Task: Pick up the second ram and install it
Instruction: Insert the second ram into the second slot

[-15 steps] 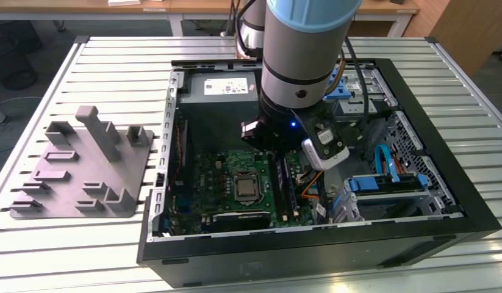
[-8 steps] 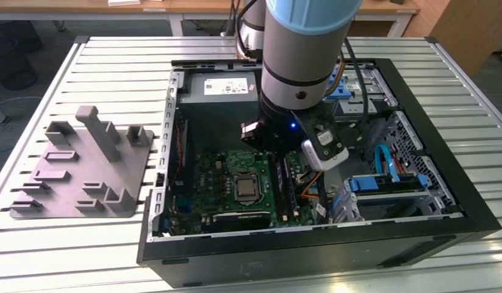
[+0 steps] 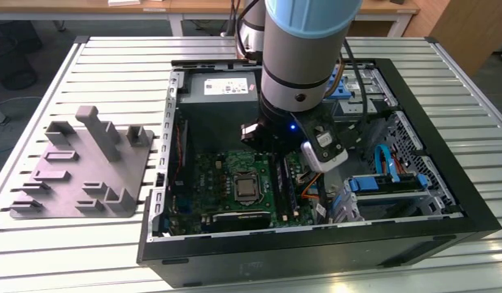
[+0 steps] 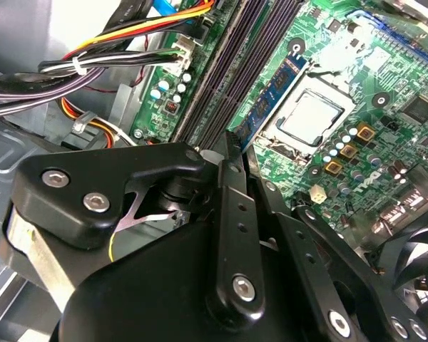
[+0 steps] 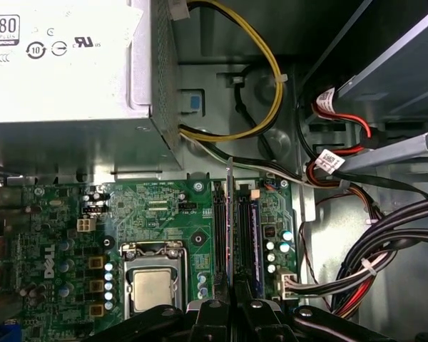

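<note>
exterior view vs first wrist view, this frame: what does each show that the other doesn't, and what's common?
Exterior view adds: the grey plastic holder tray on the white slatted table, and the grey-and-blue arm reaching into the black computer case.
First wrist view adds: the second ram, a thin dark board seen edge-on, standing out from the shut jaws of the gripper; also a yellow cable loop.
Both share: the green motherboard, the square metal processor socket and the silver power supply.

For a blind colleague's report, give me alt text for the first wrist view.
The gripper holds the second ram edge-on at the memory slots of a green motherboard, beside the processor socket; a silver power supply lies beyond.
</note>
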`<action>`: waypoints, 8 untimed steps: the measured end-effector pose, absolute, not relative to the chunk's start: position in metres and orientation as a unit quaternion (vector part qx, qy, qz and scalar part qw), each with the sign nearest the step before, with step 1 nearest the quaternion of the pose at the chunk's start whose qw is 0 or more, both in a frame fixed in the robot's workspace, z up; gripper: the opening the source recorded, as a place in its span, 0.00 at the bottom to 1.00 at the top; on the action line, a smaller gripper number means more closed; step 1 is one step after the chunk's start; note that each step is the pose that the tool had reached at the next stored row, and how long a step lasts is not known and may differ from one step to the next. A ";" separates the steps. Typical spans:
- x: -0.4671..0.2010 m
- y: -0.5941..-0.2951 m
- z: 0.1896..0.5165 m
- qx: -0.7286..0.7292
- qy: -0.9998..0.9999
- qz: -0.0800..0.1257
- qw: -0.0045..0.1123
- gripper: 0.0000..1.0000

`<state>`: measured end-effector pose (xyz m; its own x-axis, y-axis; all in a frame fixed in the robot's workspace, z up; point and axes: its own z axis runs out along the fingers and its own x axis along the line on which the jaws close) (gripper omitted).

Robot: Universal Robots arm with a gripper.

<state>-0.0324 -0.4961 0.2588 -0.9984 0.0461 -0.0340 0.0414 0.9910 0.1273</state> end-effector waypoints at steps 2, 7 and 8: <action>-0.032 -0.496 0.258 0.022 0.998 0.063 0.018 0.14; -0.032 -0.496 0.257 0.022 0.998 0.063 0.018 0.14; -0.032 -0.496 0.256 0.022 0.998 0.063 0.018 0.14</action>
<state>-0.0324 -0.4961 0.2565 -0.9984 0.0461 -0.0340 0.0414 0.9910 0.1273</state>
